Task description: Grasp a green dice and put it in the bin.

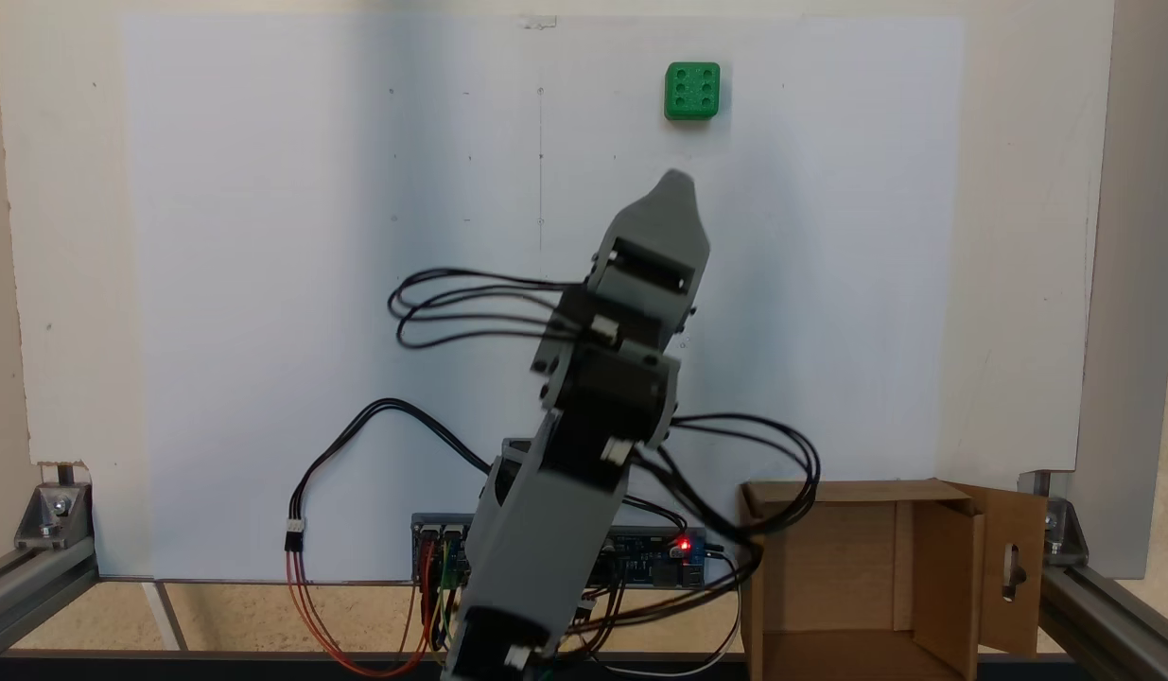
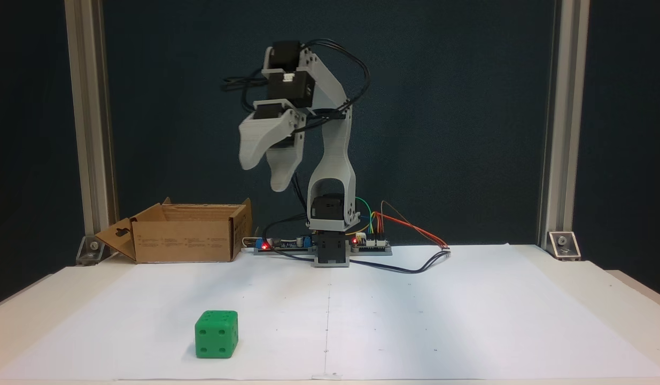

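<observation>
- Well apart from green dice [image 2: 216,334], raised high for a descent.
- Jaws of gripper [image 2: 264,174] parted, empty, ready.
- Bin [image 2: 186,234] waiting open-topped beside base.

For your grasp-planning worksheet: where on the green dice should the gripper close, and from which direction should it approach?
Grip the green dice across two opposite flat side faces, coming straight down from above. It sits flat on the white paper, nothing touching it, so its sides look free. The gripper hangs high above the table, jaws apart, so descending probably suits. The rounded edges might slip; close on the face centres.
</observation>
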